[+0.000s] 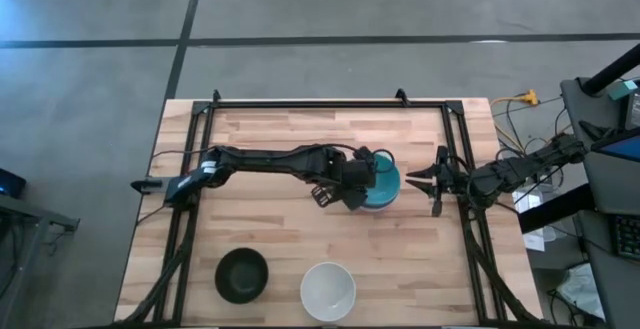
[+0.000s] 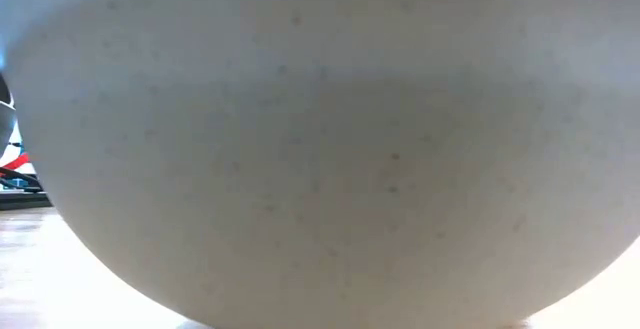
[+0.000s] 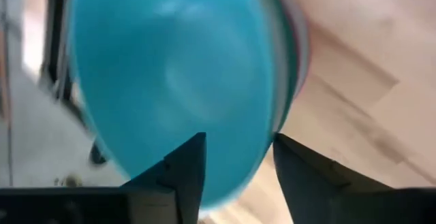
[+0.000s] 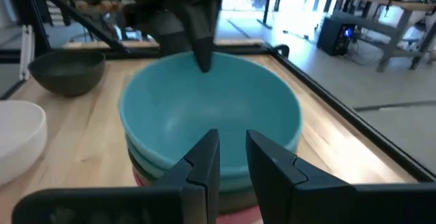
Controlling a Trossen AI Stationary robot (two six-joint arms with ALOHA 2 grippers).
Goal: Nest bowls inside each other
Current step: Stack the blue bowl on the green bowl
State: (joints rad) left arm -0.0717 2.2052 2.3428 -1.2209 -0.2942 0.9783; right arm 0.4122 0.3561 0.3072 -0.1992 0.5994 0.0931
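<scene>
1. A stack of nested bowls [image 1: 386, 183] stands on the wooden table [image 1: 290, 139], a little right of its middle, between the two grippers.
2. The top bowl of the stack is light blue [image 4: 211, 112]; in the right wrist view the rims of a greenish bowl and a red or pink one show beneath it, and how many more lie under them cannot be told.
3. The left gripper [image 1: 375, 177] reaches in from the left and hangs over the near-left rim of the stack. In the left wrist view its two fingers [image 3: 184, 169] stand apart on either side of the light blue bowl's rim with a clear gap, so the claw looks open and not pinching the rim.
4. The right gripper [image 1: 422, 179] sits just to the right of the stack, pointing at it. Its fingers [image 4: 204, 157] stand a narrow gap apart with nothing between them.
5. A black bowl [image 1: 241, 274] and a white bowl [image 1: 328, 291] rest side by side near the table's front edge, well apart from the stack.
6. The white bowl fills nearly the whole low view.
</scene>
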